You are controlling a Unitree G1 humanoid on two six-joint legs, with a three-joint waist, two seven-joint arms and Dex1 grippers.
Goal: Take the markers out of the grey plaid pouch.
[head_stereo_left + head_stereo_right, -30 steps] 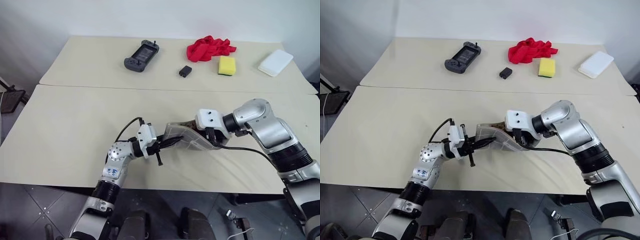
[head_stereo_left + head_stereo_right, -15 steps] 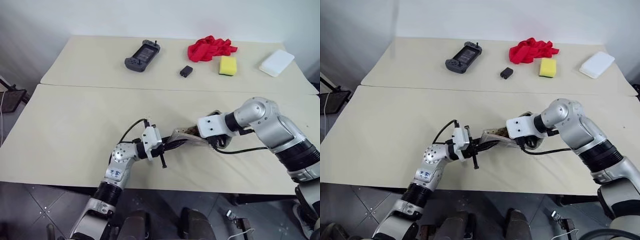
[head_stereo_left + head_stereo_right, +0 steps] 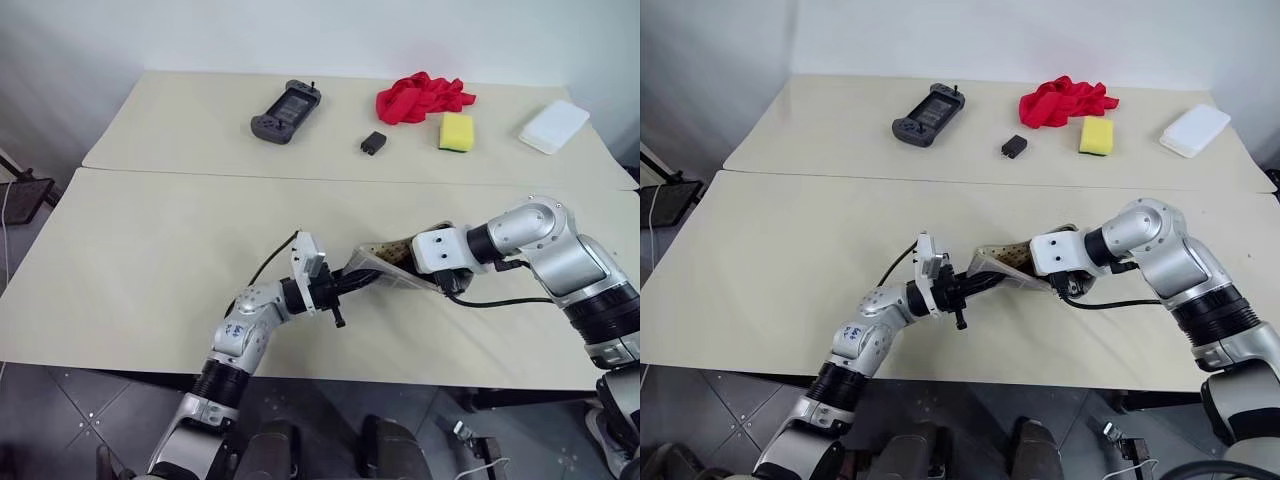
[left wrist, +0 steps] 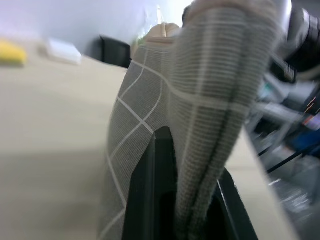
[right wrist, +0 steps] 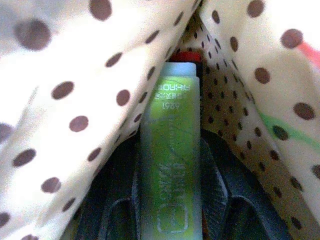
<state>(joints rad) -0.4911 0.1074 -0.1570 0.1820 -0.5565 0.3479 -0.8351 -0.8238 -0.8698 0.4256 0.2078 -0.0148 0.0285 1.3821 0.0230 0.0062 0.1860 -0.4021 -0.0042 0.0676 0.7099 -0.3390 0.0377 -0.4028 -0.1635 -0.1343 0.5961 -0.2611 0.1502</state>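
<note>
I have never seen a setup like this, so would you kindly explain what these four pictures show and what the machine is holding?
It is a two-armed humanoid robot. Two pictures come from its head, looking down at two tables; two come from its wrists. The left gripper is shut on the grey plaid pouch, holding it above the near table. The right gripper reaches into the pouch's mouth and is shut on a green marker, with a red one behind. On the far table lie a game controller, red cloth, yellow sponge and white box.
</note>
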